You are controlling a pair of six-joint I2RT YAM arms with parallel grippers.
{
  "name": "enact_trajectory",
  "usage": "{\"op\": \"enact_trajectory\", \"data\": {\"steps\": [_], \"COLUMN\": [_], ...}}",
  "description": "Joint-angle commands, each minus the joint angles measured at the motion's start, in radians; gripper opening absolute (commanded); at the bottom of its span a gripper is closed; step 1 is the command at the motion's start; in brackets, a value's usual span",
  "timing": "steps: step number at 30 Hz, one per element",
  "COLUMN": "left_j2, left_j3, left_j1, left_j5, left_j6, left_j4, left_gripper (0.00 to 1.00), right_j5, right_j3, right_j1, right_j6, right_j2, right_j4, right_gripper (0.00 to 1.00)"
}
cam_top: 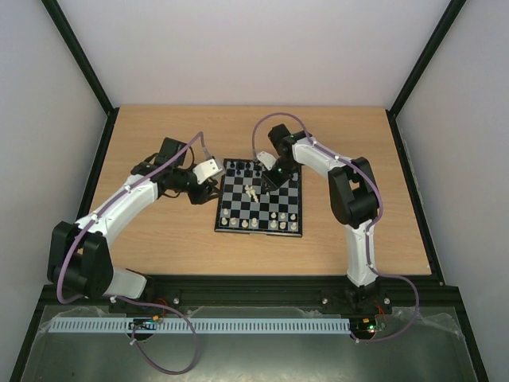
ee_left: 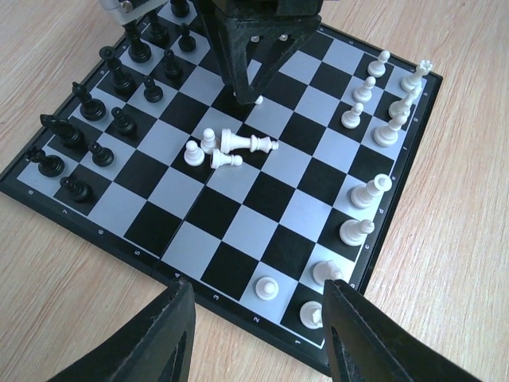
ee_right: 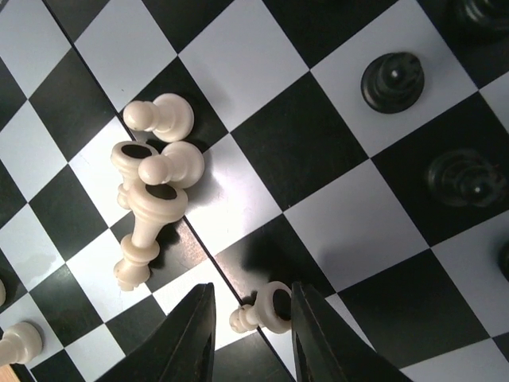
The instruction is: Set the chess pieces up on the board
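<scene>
Your right end effector (ee_right: 248,322) hangs over the middle of the board (cam_top: 260,196), its fingers parted around a toppled cream pawn (ee_right: 262,311). More cream pieces (ee_left: 227,148) lie fallen beside it at mid-board. Your left end effector (ee_left: 258,338) is released, hovering at the board's edge.

A lab test cell: plain white walls (cam_top: 262,48) enclose a wooden table (cam_top: 159,239).

- The board (ee_left: 171,274) has small pale numbers printed along its black border in the left wrist view: 2, 3, 4, 5 and 6 can be read.
- The other marks are too small to read.
</scene>
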Motion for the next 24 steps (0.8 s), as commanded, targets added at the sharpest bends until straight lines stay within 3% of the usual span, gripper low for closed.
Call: {"op": "enact_trajectory", "data": {"steps": [1, 13, 24], "left_j2": [-0.011, -0.003, -0.007], "left_j3": [-0.003, -0.004, -0.015], "left_j1": [0.006, 0.005, 0.005], "left_j5": [0.043, 0.051, 0.051], "left_j6": [-0.034, -0.053, -0.069], "left_j4": [0.029, 0.047, 0.057], "left_gripper": [0.48, 0.48, 0.49], "right_j5": [0.012, -0.019, 0.057], "right_j3": [-0.017, -0.137, -0.154], "right_j1": [0.004, 0.004, 0.014], "right_j6": [-0.015, -0.001, -0.012], "right_j2": [-0.002, -0.101, -0.139], "right_j4": [-0.084, -0.108, -0.059], "right_gripper": [0.26, 0.28, 0.32]}}
